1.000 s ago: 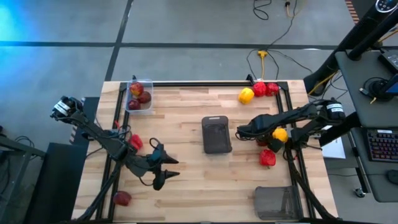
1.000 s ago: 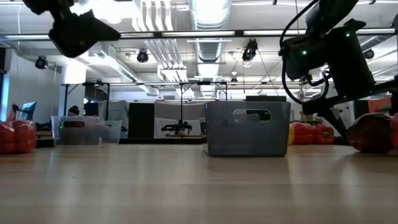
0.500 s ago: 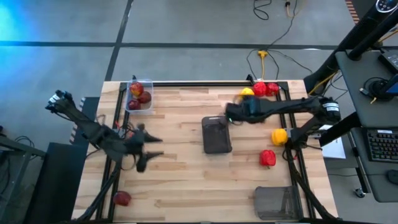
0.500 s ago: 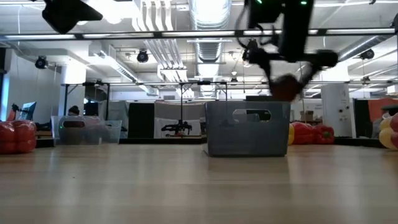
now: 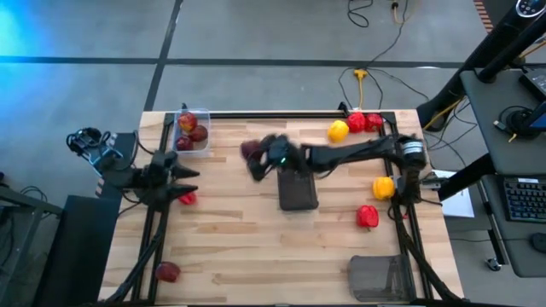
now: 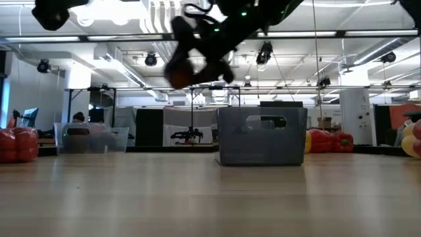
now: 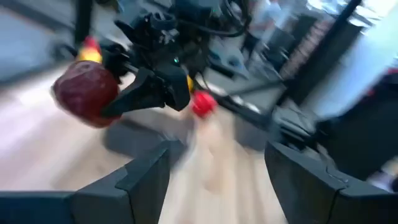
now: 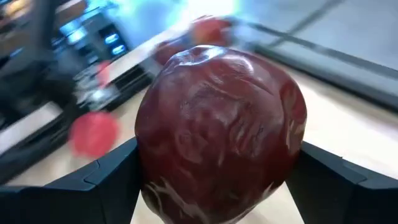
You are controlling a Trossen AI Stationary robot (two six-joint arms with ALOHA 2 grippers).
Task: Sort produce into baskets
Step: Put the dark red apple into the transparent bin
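Note:
My right gripper [image 5: 256, 160] reaches from the table's right side across the middle and is shut on a dark red apple [image 5: 251, 151]. The apple is high above the table in the low view [image 6: 181, 69], between the middle dark mesh basket [image 5: 297, 186] and the clear bin [image 5: 191, 130]. The clear bin at the far left holds apples. My left gripper [image 5: 177, 183] is open and empty at the table's left edge, beside a red pepper [image 5: 188, 198]. A second mesh basket [image 5: 380, 277] stands at the near right. My right gripper pinches the apple between its two fingers, one on each of the apple's opposite sides [image 8: 146, 155]. The fingers come roughly level from the table's right. The apple is lifted clear of the table and the baskets.
A yellow pepper [image 5: 339, 130] and red peppers [image 5: 363, 122] lie at the far right. Another yellow pepper [image 5: 384, 186] and a red pepper [image 5: 367, 216] lie at the right. An apple [image 5: 168, 271] lies at the near left corner.
My right gripper has lifted the apple from the table's right side and carried it toward the left edge, past the middle mesh basket. My left gripper has drawn back from the near middle toward the left edge and a little farther away.

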